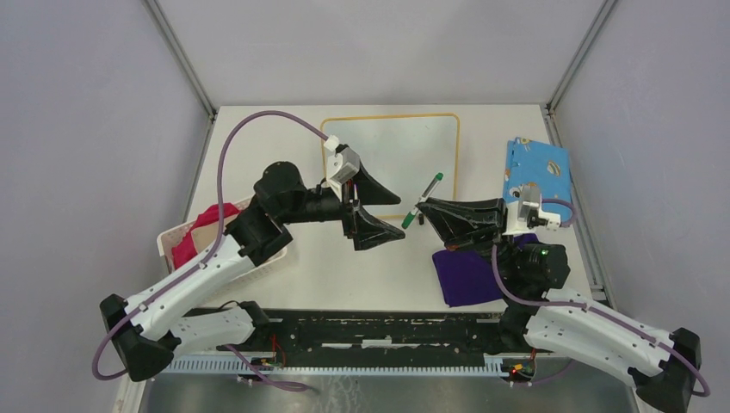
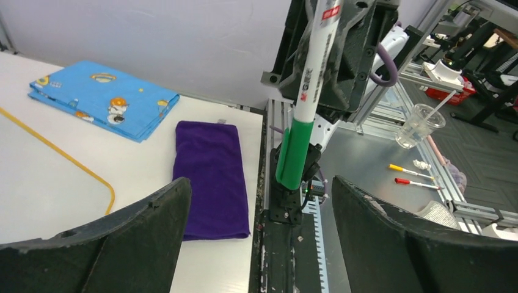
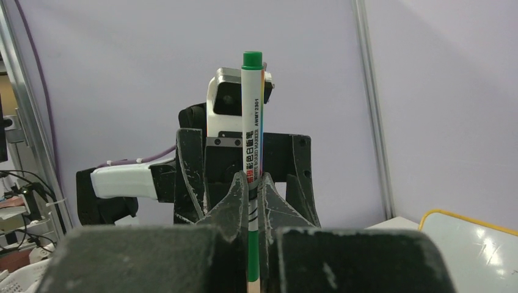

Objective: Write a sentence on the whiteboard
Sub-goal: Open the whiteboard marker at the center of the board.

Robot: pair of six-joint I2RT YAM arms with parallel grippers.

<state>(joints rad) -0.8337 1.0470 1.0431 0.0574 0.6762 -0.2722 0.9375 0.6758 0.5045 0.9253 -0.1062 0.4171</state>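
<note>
Left claw [image 1: 399,215]: jaws wide, nothing between them, facing the marker's capped end.
Right claw [image 1: 423,212]: closed on the marker [image 1: 424,199], which is tilted above the table [image 1: 344,275].
Whiteboard [image 1: 387,142]: flat at far centre, beyond both claws.
Purple cloth [image 1: 465,275]: under the right arm.
Blue patterned cloth [image 1: 538,168]: right of the board.

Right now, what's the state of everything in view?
whiteboard: blank
marker: capped, held
right gripper: shut on marker
left gripper: open, flanking marker
blue cloth: folded
purple cloth: folded
basket: holds red cloth
</note>
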